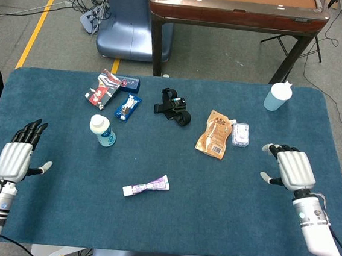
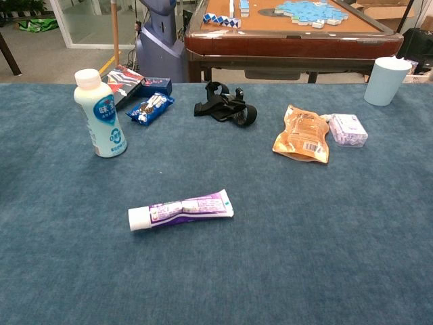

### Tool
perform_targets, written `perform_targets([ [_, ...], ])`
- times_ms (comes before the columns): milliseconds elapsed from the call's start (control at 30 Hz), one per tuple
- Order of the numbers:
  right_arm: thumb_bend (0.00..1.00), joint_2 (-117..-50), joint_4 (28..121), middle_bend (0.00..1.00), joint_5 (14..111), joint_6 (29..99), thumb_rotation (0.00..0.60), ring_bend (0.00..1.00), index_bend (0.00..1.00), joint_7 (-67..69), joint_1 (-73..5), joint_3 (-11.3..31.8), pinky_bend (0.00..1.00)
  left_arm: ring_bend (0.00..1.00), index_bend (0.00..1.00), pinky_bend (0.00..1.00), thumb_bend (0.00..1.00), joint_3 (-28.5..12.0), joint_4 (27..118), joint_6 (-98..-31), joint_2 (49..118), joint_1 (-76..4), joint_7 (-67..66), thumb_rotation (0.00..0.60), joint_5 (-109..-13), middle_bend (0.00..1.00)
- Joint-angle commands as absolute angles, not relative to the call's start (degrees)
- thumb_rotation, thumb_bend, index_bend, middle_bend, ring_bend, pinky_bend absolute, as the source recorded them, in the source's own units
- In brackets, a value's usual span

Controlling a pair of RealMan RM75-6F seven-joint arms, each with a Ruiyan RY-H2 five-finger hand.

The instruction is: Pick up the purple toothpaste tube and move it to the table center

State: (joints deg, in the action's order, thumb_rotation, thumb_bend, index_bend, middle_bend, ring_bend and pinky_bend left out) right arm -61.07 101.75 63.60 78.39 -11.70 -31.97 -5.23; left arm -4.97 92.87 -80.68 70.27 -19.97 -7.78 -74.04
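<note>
Toothpaste tube (image 1: pixel 146 186): purple, white cap at its left end, flat on the blue table (image 1: pixel 167 230), slightly tilted, near the middle toward the front edge; untouched by either hand; chest view likewise (image 2: pixel 180 209)
Left hand (image 1: pixel 18 157): at the table's left edge, back of hand up, fingers straight and spread, holding nothing; well apart from the tube; out of frame in the chest view
Right hand (image 1: pixel 292 170): at the table's right edge, fingers half curled, thumb apart, holding nothing; well apart from the tube; out of frame in the chest view
Bottle (image 1: pixel 102 130): pale blue with white cap, upright, left of centre, behind the tube
Snack packs (image 1: pixel 104 89): red-and-blue box and a small blue wrapper (image 1: pixel 127 106) just beside it, far left of the table
Black strap (image 1: pixel 174 106): bundled, far middle
Orange pouch (image 1: pixel 213 134): flat, right of centre, touching a small white packet (image 1: pixel 240 134)
Cup (image 1: pixel 277 96): light blue, upright, far right corner
</note>
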Motion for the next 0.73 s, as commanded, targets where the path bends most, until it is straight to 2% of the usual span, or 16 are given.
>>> perform_targets([
  [33,0.24,-62.6,99.8,0.42,66.1,81.9,0.600,0.34,0.34,-11.0,-28.2,-5.4,0.36,0.00,0.00,0.10,0.18,-4.4,92.8,-81.9,70.7,-18.7,-9.5,0.600,-74.2,0.00],
  [300,0.24,-65.6,97.9,0.45,70.6,88.5,0.600,0.36,0.39,-11.5,-21.1,-4.9,0.36,0.00,0.00,0.10,0.18,-3.2,93.9,-85.6,71.7,-16.0,-13.4,0.600,-77.3,0.00],
  [733,0.24,-66.6,97.7,0.47,72.9,89.3,0.600,0.37,0.43,-11.4,-15.6,-2.5,0.36,0.00,0.00,0.10,0.18,-3.4,94.1,-85.5,72.5,-14.8,-13.9,0.600,-79.7,0.00],
])
